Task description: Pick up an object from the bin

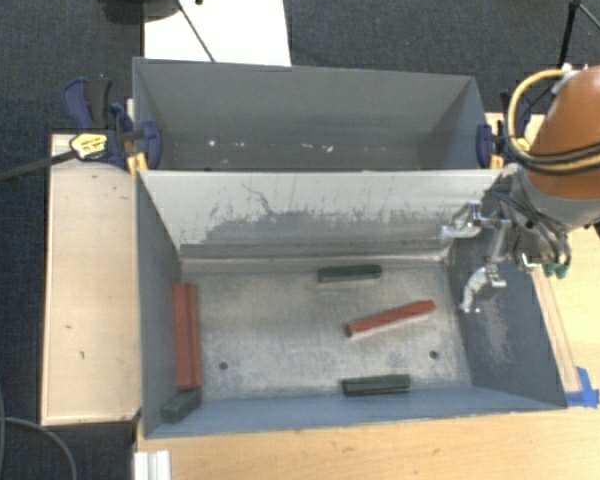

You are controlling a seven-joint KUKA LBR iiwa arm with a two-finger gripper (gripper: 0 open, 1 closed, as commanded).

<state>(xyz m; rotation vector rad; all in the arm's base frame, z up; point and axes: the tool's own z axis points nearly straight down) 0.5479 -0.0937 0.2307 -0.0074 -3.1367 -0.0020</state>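
Observation:
My gripper (468,260) hangs over the bin's right sloping wall, with its two metal fingers spread apart and nothing between them. The nearest thing is a short red bar (390,319), which lies tilted on the floor to the gripper's lower left and apart from it. A dark green bar (349,274) rests near the back wall, left of the gripper. Another dark green bar (376,385) lies along the front wall.
A long red bar (187,334) lies along the left wall, with a small dark block (180,404) at its near end in the front left corner. The arm with its orange cover stands over the bin's right rim.

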